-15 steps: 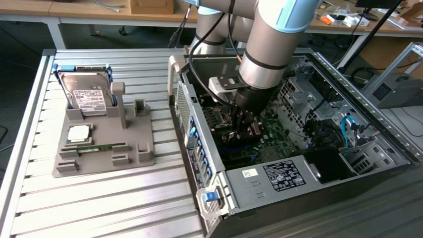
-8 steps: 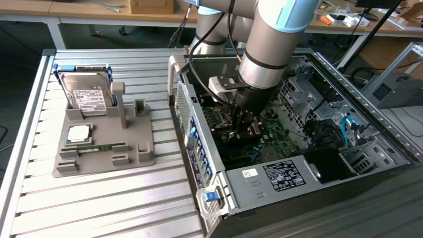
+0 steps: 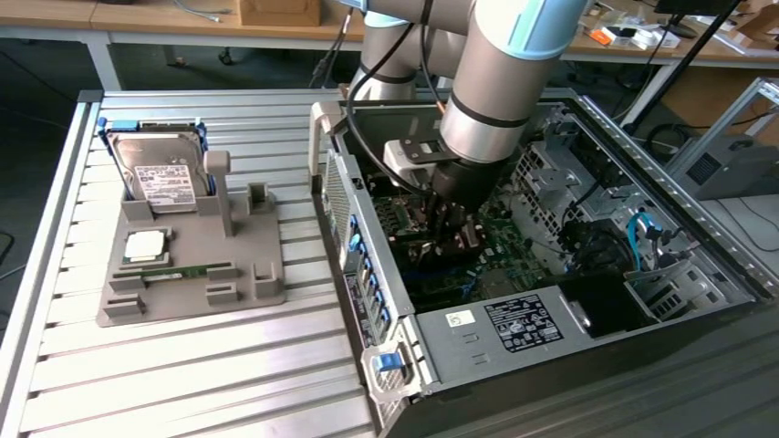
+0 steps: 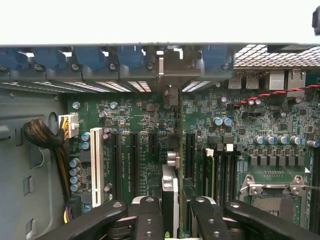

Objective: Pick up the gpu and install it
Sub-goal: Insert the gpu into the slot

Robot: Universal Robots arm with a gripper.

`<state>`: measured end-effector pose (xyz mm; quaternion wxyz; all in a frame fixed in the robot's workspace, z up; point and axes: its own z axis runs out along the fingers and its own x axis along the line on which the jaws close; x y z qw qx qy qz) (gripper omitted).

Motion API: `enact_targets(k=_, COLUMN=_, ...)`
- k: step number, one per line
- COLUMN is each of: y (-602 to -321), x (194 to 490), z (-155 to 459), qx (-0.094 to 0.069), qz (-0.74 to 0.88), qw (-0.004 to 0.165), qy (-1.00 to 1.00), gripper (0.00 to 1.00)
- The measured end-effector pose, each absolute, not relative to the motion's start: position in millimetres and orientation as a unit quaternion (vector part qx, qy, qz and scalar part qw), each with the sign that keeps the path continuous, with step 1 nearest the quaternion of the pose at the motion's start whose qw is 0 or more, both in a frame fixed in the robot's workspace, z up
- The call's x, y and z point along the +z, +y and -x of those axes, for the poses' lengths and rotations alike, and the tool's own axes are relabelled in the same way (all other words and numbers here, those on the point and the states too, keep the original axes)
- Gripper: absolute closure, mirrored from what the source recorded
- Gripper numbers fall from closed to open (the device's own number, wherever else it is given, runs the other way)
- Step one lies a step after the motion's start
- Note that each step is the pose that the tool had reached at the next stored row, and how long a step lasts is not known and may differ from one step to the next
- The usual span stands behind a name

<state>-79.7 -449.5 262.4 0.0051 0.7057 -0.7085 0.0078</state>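
Exterior view — arm: Universal Robots arm reaches down from the top of the frame into the open computer case (image 3: 681, 228) lying on its side on the slatted metal table (image 3: 182, 365).
Exterior view — gripper: gripper (image 3: 453, 239) sits low inside the case, right above the green motherboard (image 3: 517, 260); the held part is hard to make out from here.
Exterior view — holder: grey parts holder (image 3: 195, 292) on the table toward the exterior view's left, well apart from the case.
Exterior view — holder contents: silver hard drive (image 3: 164, 178) standing tilted at the back, a CPU (image 3: 148, 245) lying flat, a green RAM stick (image 3: 182, 272) in front of it.
Wrist view — gripper: fingers (image 4: 150, 217) partly closed, pinching the gpu (image 4: 171, 192) between them.
Wrist view — gpu: seen edge-on as a thin strip with a silver metal side, standing perpendicular to the motherboard (image 4: 150, 120) and lined up along the expansion slots (image 4: 135, 160); whether its edge is seated in a slot I cannot tell.
Wrist view — surroundings: white slot (image 4: 96, 165) and a braided cable bundle (image 4: 42, 137) to one side, CPU socket (image 4: 275, 187) to the other; blue slot latches (image 4: 90, 57) along the case's rear wall.
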Motion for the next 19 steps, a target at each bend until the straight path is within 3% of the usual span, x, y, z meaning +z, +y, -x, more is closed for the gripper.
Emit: enact_targets(k=19, y=-451.0, x=261.8, z=79.6, qx=0.008, qz=-0.704, qw=0.005, qy=-0.710, gripper=0.73)
